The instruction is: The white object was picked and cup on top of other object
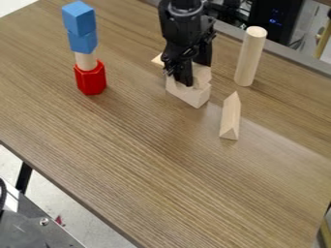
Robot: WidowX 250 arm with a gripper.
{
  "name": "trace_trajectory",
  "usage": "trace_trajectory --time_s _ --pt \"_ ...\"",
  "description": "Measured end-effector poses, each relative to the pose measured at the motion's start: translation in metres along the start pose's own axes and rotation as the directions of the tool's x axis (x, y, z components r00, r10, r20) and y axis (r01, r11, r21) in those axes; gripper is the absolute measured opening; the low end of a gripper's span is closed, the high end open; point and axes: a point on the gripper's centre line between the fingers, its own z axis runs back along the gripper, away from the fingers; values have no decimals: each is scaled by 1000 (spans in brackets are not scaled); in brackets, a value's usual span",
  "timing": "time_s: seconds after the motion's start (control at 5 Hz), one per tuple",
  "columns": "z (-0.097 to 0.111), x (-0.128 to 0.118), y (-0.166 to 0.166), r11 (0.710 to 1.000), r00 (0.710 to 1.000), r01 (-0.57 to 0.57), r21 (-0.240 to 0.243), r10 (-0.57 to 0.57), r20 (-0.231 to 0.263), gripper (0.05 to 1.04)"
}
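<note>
The black gripper (pixel 188 72) hangs down at the upper middle of the table, right at a group of pale wooden blocks. A pale block (pixel 188 93) lies on the table under it, and another pale wooden piece (pixel 202 74) rests on top, partly hidden by the gripper. Behind them to the left, the corner of a further pale piece (pixel 157 60) shows. At the upper left stands a tower: a red hexagonal piece (pixel 90 78) at the bottom, a pale cylinder (pixel 85 60) above it, then two blue cubes (pixel 80 24) stacked slightly askew.
A tall pale cylinder (pixel 250 56) stands upright to the right of the gripper. A pale triangular prism (pixel 230 116) lies in front of it. The wooden table (pixel 142 164) has its front edge running diagonally at lower left, and a grey strip borders its back.
</note>
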Motion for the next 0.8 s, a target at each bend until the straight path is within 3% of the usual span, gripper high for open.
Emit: trace_trajectory --time_s 0.6,0.8 --pt "2 -4 -4 1000 1000 7 -9 -7 -5 559" --pt "-9 -6 -1 1000 1000 8 11 -8 7 559"
